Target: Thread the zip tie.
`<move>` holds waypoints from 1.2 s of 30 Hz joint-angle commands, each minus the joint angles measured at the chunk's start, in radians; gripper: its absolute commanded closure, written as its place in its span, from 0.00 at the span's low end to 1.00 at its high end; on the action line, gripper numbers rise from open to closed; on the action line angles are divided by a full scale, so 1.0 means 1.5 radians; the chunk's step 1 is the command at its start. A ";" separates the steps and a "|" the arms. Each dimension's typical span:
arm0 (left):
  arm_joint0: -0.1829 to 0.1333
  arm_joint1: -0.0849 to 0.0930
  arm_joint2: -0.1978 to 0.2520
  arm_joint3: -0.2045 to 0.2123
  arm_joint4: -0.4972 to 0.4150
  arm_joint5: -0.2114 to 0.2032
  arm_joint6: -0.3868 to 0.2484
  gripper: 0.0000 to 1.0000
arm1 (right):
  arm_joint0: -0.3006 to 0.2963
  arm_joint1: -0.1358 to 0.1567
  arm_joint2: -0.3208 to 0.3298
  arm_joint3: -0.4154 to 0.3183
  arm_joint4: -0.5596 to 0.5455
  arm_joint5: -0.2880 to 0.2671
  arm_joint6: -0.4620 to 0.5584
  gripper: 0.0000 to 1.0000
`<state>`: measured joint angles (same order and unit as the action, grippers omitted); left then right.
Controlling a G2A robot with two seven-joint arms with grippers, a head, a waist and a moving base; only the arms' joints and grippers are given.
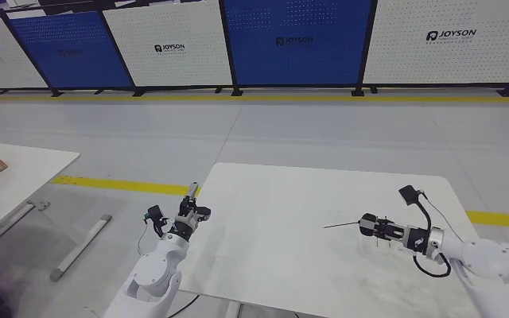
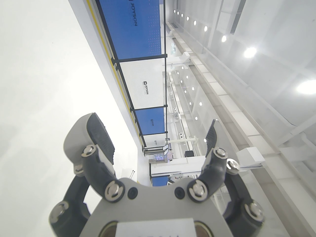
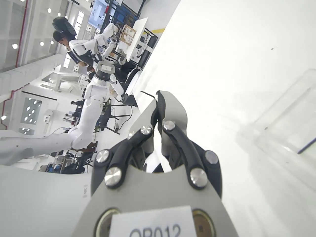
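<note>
A thin black zip tie point(image 1: 343, 226) sticks out leftward from my right gripper point(image 1: 365, 224), low over the right side of the white table point(image 1: 302, 270). In the right wrist view the gripper point(image 3: 158, 101) is shut, and a short black piece of the zip tie point(image 3: 147, 94) pokes out beside its tips. My left gripper point(image 1: 193, 200) is at the table's left edge, far from the tie. In its own view the left gripper point(image 2: 158, 134) stands open with nothing between its fingers point(image 2: 100, 134), pointing up and away from the table.
A clear plastic container point(image 3: 284, 117) lies on the table near the right gripper. Another white table point(image 1: 32, 167) stands off to the left across a gap of floor. Blue and white pegboard panels point(image 1: 294, 40) line the back.
</note>
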<state>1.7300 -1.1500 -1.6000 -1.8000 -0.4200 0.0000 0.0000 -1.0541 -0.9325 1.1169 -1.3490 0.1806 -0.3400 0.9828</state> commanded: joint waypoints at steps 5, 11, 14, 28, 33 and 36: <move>0.000 0.000 0.000 0.000 0.000 0.000 0.000 0.00 | -0.010 -0.002 -0.022 -0.059 -0.143 0.000 -0.080 1.00; 0.000 0.000 0.000 0.000 0.000 0.000 0.000 0.00 | -0.018 0.001 -0.039 -0.138 -0.229 0.000 -0.108 1.00; 0.000 0.000 0.000 0.000 0.000 0.000 0.000 0.00 | -0.012 0.000 -0.055 -0.140 -0.230 0.000 -0.116 1.00; 0.000 0.000 0.000 0.001 -0.001 0.002 -0.001 0.00 | -0.008 -0.001 -0.058 -0.136 -0.222 0.002 -0.116 1.00; -0.009 0.004 -0.033 -0.035 -0.039 0.131 -0.041 0.00 | -0.002 -0.004 -0.073 -0.166 -0.335 0.000 -0.186 1.00; -0.008 0.009 -0.060 -0.095 -0.054 0.223 -0.072 0.00 | 0.010 -0.006 -0.094 -0.179 -0.402 0.000 -0.227 1.00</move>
<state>1.7143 -1.1386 -1.6803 -1.9089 -0.4927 0.2666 -0.0884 -1.0449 -0.9408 0.9884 -1.6133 -0.3834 -0.3400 0.6643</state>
